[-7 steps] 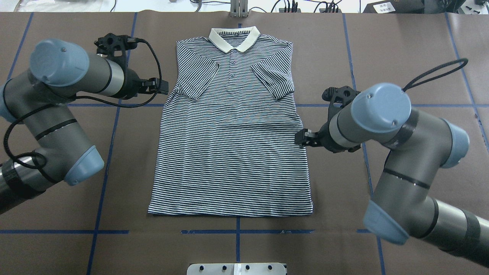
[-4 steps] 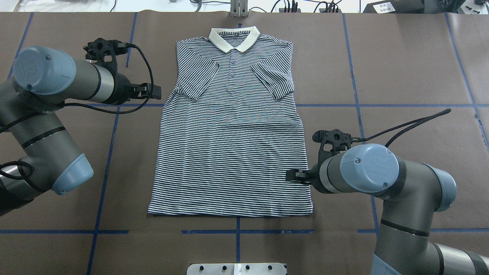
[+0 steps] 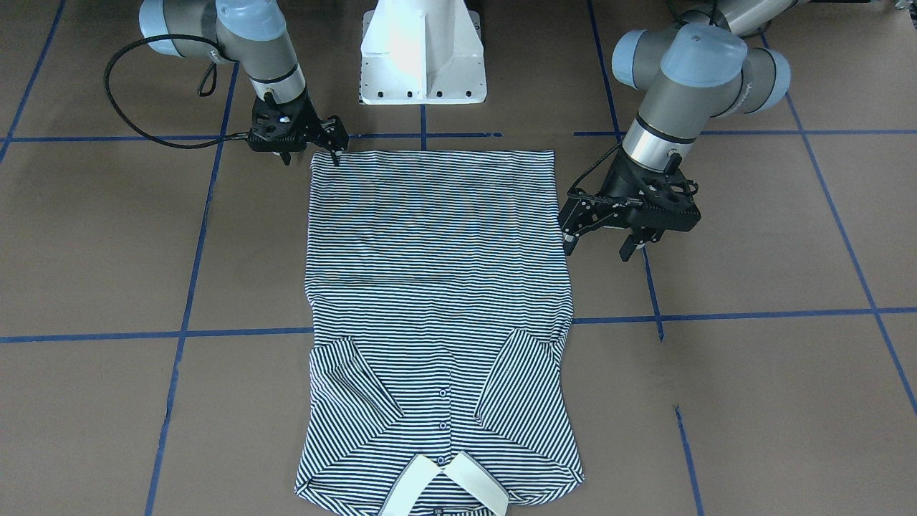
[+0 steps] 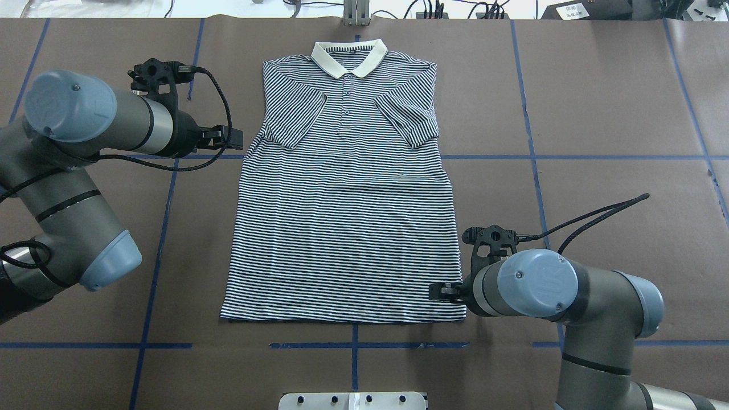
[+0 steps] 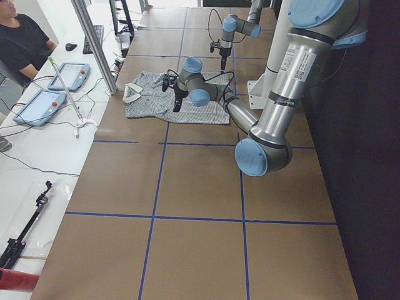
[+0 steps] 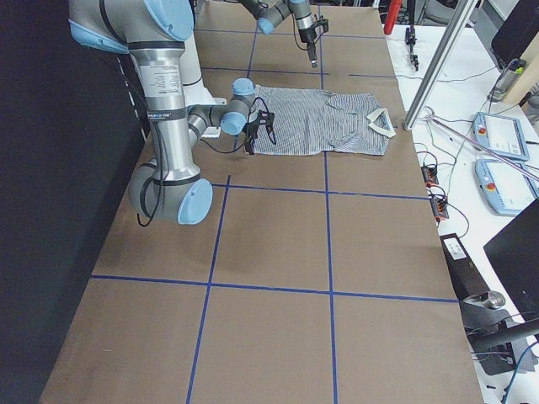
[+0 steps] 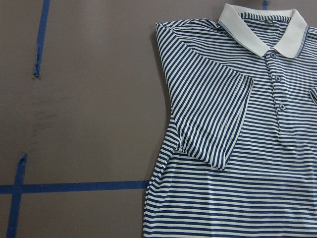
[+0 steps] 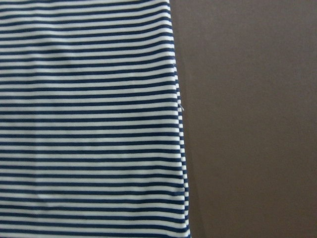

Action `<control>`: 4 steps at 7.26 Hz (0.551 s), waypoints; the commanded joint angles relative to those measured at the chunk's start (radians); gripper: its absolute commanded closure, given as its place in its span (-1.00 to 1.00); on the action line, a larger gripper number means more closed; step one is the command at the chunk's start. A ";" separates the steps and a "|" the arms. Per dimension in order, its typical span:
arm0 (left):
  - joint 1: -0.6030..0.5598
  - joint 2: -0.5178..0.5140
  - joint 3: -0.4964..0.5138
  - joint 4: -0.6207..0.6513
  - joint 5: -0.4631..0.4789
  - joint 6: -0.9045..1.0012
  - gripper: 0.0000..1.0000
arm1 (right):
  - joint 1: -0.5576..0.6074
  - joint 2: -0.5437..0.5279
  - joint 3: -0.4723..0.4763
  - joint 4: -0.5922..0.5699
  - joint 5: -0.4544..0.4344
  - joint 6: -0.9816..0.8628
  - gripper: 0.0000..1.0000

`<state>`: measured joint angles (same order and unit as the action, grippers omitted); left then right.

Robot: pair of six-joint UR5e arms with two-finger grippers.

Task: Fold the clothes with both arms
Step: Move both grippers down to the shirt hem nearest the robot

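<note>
Overhead exterior view: polo shirt (image 4: 342, 228) flat and front-up in the middle of the table (image 4: 598, 114), cream collar (image 4: 348, 57) far, hem near, sleeves tucked over the chest. Right gripper (image 4: 443, 291) over the near right hem corner, fingers apart, clamped on nothing. Left gripper (image 4: 232, 136) just off the left edge beside the sleeve, also apart and empty, well away from the hem. Likely the hem pick-up for a near-to-far fold. Bring the left one to the near left corner, pinch both layers at matching depth, lift level and together, keep the hem taut, avoid dragging the tucked sleeves
</note>
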<state>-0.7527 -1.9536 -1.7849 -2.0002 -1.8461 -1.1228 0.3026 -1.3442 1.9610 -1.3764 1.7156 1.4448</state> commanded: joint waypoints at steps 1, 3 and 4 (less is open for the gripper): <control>0.001 -0.002 0.004 0.000 -0.001 0.000 -1.00 | -0.026 0.002 -0.028 0.000 0.001 0.000 -0.98; 0.003 -0.005 0.009 -0.005 -0.002 0.000 -1.00 | -0.036 0.004 -0.034 0.000 0.002 -0.001 -0.92; 0.003 -0.007 0.012 -0.009 -0.002 0.000 -1.00 | -0.036 0.004 -0.034 0.000 0.005 -0.003 -0.28</control>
<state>-0.7505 -1.9588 -1.7763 -2.0048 -1.8482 -1.1229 0.2691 -1.3412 1.9283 -1.3760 1.7182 1.4433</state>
